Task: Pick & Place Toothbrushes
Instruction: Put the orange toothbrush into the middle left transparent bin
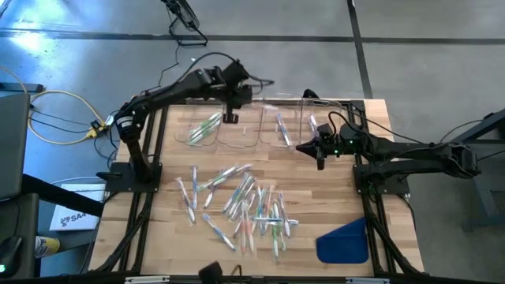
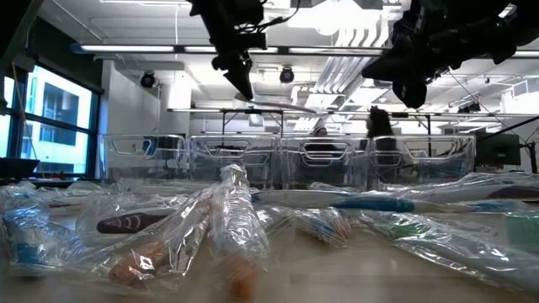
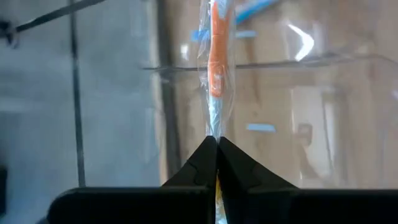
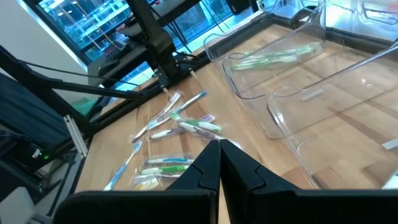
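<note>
The left gripper (image 1: 230, 118), upper centre of the high view, is pinched tight on 1 orange toothbrush (image 3: 215, 56) (wrapped in clear film) above the clear bins (image 1: 237, 130). The right gripper (image 1: 319, 163), right of centre, has its fingers pressed together with nothing between them. Most other toothbrushes (image 1: 241, 207) lie scattered across the wooden table (image 1: 331, 197), lower centre.

A white box (image 1: 69, 214) on the floor left of the table (image 1: 316, 189) bears dark letters, apparently "SA"; the rest cannot be read.
</note>
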Action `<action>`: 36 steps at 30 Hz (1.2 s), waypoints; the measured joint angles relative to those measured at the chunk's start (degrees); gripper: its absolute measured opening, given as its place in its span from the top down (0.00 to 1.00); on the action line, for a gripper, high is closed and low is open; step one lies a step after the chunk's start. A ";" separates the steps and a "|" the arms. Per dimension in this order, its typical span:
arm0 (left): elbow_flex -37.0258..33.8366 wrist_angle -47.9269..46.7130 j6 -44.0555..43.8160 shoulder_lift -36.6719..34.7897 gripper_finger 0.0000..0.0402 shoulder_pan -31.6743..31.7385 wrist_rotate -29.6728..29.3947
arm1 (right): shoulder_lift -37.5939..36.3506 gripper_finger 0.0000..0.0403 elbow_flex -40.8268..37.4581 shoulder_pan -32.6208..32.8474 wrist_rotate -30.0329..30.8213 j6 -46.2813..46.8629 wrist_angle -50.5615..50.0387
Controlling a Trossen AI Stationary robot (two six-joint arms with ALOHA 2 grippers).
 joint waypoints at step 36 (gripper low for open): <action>-36.50 31.57 -27.39 -10.09 1.00 5.08 -1.16 | 0.00 0.99 0.00 0.00 0.21 -1.90 0.03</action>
